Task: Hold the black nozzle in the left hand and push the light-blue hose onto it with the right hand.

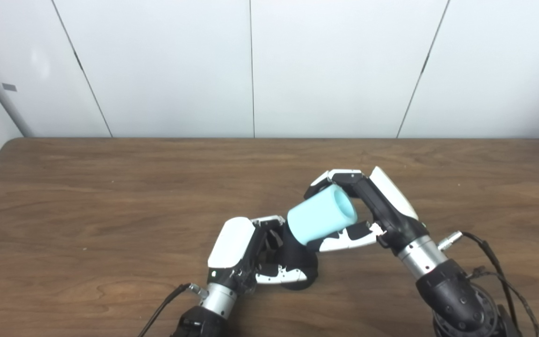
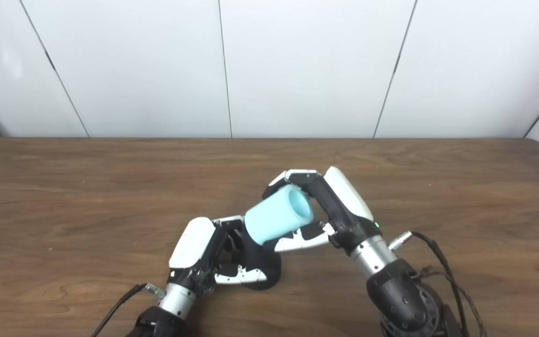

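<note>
Left hand around nozzle, right hand around hose (image 1: pixel 322 214), not yet joined

black nozzle (image 1: pixel 297 260) mostly hidden by left hand (image 1: pixel 246 255), light-blue hose (image 1: pixel 322 214)

Two head cameras side by side, both looking forward and down from above the near edge of the dark brown wood-grain bench (image 1: pixel 110 187), facing the white panelled wall (image 1: pixel 166 65) behind it. Medium-close range. Both arms enter from the bottom edge. Views overlap almost fully: same bench top, same wall. Left eye view shows more of the left wall corner, right eye view more of the right corner.
</note>
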